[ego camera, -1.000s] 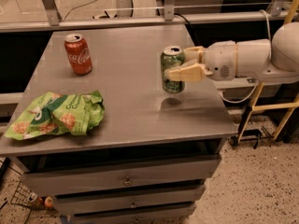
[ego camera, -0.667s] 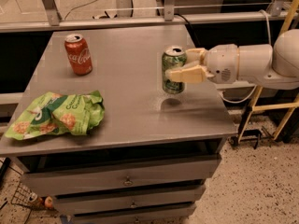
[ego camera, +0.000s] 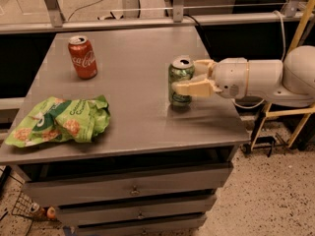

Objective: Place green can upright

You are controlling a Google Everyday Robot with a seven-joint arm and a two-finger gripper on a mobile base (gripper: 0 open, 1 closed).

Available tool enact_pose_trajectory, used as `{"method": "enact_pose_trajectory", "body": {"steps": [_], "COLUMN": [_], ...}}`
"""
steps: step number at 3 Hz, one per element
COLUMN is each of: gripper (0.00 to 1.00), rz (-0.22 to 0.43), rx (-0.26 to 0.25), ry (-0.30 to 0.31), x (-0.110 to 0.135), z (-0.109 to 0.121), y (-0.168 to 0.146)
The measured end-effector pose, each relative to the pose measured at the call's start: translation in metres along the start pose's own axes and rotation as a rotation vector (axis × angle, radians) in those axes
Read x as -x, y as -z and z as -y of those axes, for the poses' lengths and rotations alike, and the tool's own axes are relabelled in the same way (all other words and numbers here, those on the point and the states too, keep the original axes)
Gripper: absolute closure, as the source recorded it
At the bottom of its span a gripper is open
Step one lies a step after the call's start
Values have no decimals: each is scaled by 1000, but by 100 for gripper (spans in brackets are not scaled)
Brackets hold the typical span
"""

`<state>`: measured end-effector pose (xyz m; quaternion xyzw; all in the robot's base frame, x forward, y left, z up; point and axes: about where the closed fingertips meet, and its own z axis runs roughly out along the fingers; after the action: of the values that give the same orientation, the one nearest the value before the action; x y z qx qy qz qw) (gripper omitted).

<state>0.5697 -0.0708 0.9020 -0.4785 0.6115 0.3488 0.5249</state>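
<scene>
The green can (ego camera: 180, 85) stands upright on the grey table (ego camera: 133, 117), right of the middle, with its silver top facing up. My gripper (ego camera: 186, 75) reaches in from the right at can height and is shut on the green can. One cream finger (ego camera: 197, 88) crosses the can's front side and the other finger (ego camera: 203, 64) lies behind it near the rim. The can's base looks to rest on the tabletop.
A red Coca-Cola can (ego camera: 82, 58) stands upright at the table's back left. A wide green snack bag (ego camera: 59, 121) lies at the front left. The table's right edge is just under my white arm (ego camera: 266, 80). Drawers (ego camera: 133, 191) sit below the tabletop.
The green can and my gripper have come down a little, from slightly above the tabletop to resting on it. The red can and the snack bag have not moved.
</scene>
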Motion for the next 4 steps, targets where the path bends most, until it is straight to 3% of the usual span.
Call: {"method": "enact_pose_trajectory", "body": {"steps": [1,4], "gripper": [100,31], "rz": [26,28], "rx": [-11,1], "ry": [5,9], "x": [-7,-5], "z": [-5,-8], "y": [0,-6]}}
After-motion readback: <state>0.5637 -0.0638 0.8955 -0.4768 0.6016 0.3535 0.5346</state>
